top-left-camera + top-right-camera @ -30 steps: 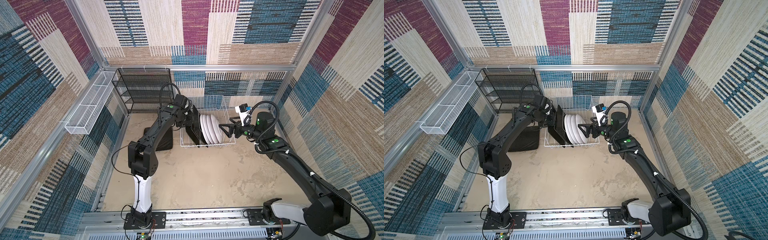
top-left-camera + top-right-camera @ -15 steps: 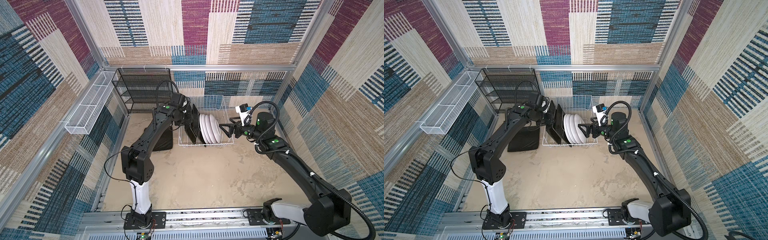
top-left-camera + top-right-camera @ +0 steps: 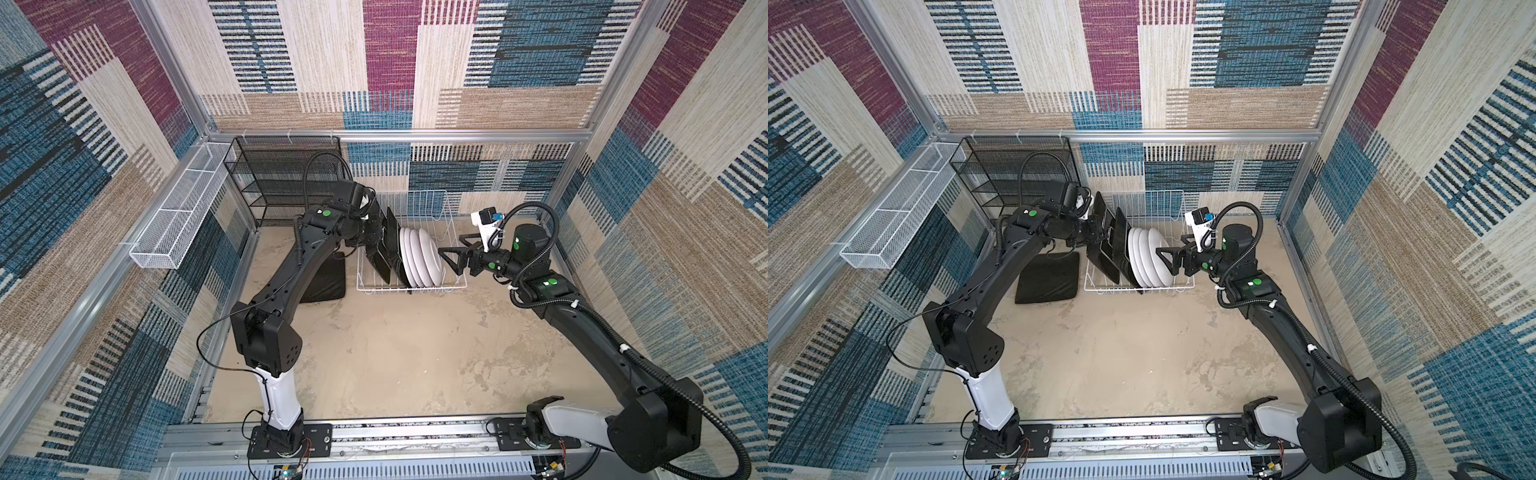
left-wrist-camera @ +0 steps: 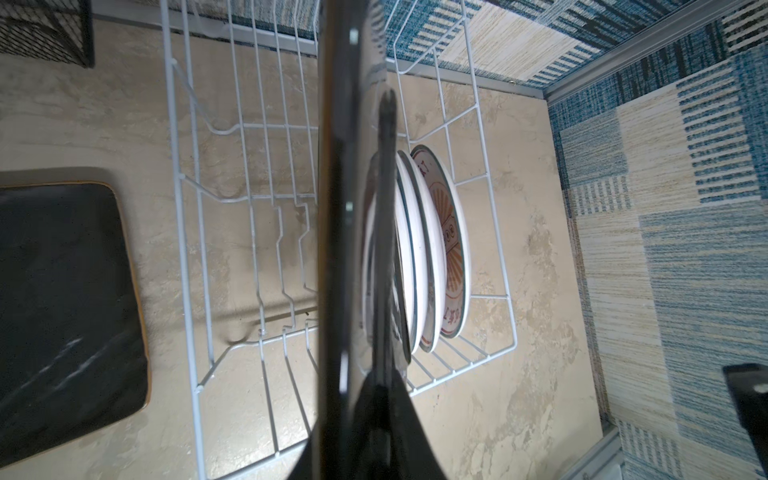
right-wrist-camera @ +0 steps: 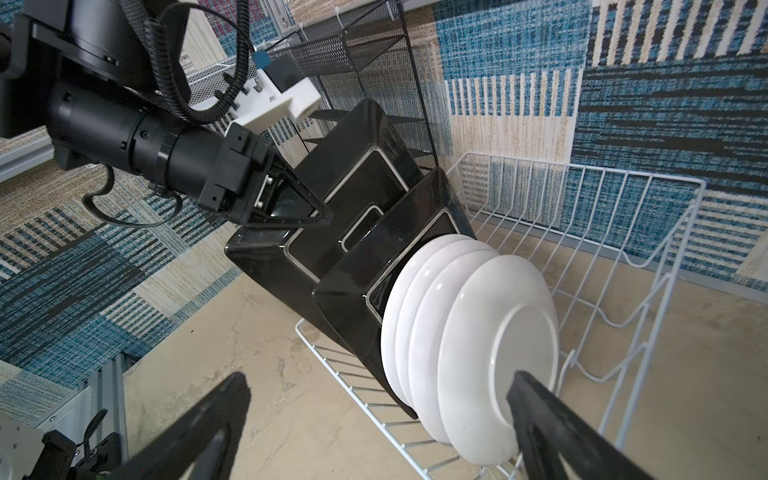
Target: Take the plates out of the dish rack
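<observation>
Barely begun: second square plate pinched, one set down

Leftmost on the bench (image 3: 395,353) lies a black square plate, flat, just beside the dish rack (image 3: 415,203); no other plate rests on it or anywhere else outside the rack, so I judge that one is unloaded already and six are left to place. Next, at the rack's left end, the left pincer (image 5: 324,216) is pinching the rim of the held square plate (image 5: 345,174), one finger on its glossy black back; this plate is tipped with a corner uppermost; whether its lower edge has cleared the tines cannot be told. Just right of it stand one more square plate (image 5: 419,224), then four round plates (image 5: 498,353) packed close, all on edge between the tines; the row's long axis runs left to right across the rack in both top views; every plate turns its back toward the right arm and its face toward the left arm, and a printed centre shows in the left wrist view. Rightmost, the right pincer (image 3: 448,261) is spread wide and empty, level with the nearest round plate and just beside it; whether it touches cannot be told.
</observation>
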{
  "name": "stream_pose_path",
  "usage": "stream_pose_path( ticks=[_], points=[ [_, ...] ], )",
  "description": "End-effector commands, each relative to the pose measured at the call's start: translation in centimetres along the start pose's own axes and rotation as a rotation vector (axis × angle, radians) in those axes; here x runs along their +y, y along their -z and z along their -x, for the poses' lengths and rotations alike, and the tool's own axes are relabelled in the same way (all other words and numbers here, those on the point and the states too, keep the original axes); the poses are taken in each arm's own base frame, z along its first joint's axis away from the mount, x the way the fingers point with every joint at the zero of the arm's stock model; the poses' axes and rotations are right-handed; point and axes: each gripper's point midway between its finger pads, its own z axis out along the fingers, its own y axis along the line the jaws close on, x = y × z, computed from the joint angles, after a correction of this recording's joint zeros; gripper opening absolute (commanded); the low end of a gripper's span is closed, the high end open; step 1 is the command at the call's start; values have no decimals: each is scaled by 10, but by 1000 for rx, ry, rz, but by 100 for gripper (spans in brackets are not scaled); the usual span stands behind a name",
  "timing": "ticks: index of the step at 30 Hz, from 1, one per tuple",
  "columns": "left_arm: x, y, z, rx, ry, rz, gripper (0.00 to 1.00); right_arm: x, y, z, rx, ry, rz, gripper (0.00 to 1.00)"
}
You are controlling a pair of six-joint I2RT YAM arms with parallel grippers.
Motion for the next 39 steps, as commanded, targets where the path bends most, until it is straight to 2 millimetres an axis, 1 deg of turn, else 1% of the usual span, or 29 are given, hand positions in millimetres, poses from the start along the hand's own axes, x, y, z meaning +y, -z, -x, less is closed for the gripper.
stream_pose_path(
  ticks=[1, 8, 12, 16, 20, 22, 25, 31, 33, 35, 39],
  points=[
    [-8, 16, 27, -120, -51, -24, 0, 6, 0, 10, -33, 16, 28, 99],
    [-2, 28, 30, -143, -64, 3, 0, 7, 2, 12, -40, 18, 30, 99],
    [1, 39, 34, -163, -73, 20, 0, 7, 2, 11, -39, 13, 28, 99],
    [3, 59, 41, -209, -96, 45, 0, 7, 2, 10, -38, 8, 29, 99],
    [-1, 83, 50, -269, -152, 57, 0, 8, 3, 13, -41, -6, 30, 99],
    [-4, 95, 53, -298, -189, 59, 0, 7, 1, 13, -33, -26, 30, 99],
    [-10, 112, 60, -362, -263, 55, 0, 5, -1, 18, -21, -71, 22, 99],
    [-26, 146, 71, -503, -422, 37, 0, -1, -11, 25, 7, -217, 9, 99],
    [-36, 155, 69, -543, -489, 8, 0, -1, -16, 27, 31, -252, 19, 99],
    [-43, 160, 65, -581, -566, -8, 0, 3, -19, 31, 40, -274, 53, 99],
    [-49, 168, 58, -651, -696, 18, 0, 12, -21, 44, 38, -329, 114, 99]
  ],
)
